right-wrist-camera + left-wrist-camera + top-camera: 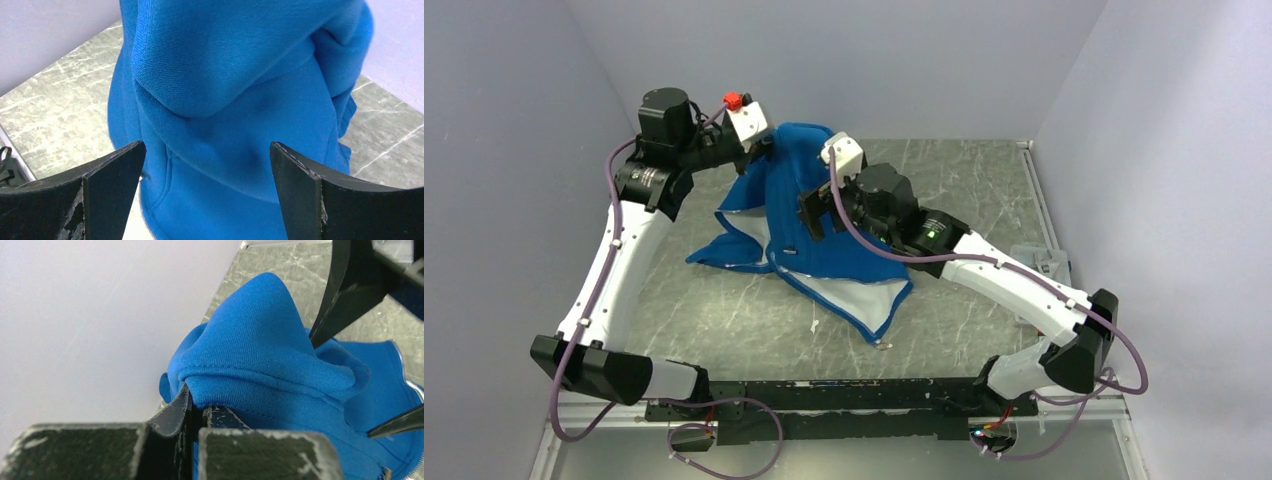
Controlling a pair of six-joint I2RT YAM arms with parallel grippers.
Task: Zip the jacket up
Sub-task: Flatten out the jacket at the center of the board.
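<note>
Pinching a fold of the jacket (776,190) in my left gripper (767,140), I have those fingers all but shut, with blue fleece squeezed between them. That hand hangs above the far left part of the table (984,190), and the cloth it grips is pulled up off the table into a peak. From my left wrist I see a stitched hem (260,372) rolling over just beyond my closed tips.

From that peak the jacket drapes down and spreads over the middle of the table, more on its far half than its near half. One lower corner reaches toward the table's near edge and is turned over, showing the pale lining (859,292). A silvery zipper edge (401,355) runs down the open front on the side toward the table's right. The two front edges are not joined.

My right gripper (810,214) hangs above the middle of the table, level with the draped front. Its fingers are spread as wide as they go and have hold of nothing. From my right wrist, one dark finger stands at each side and blue fleece fills the whole gap between them. Whether the tips touch the cloth I cannot tell.

At the table's right edge, well apart from the jacket, sits a small grey object (1039,262) that I cannot make out.
</note>
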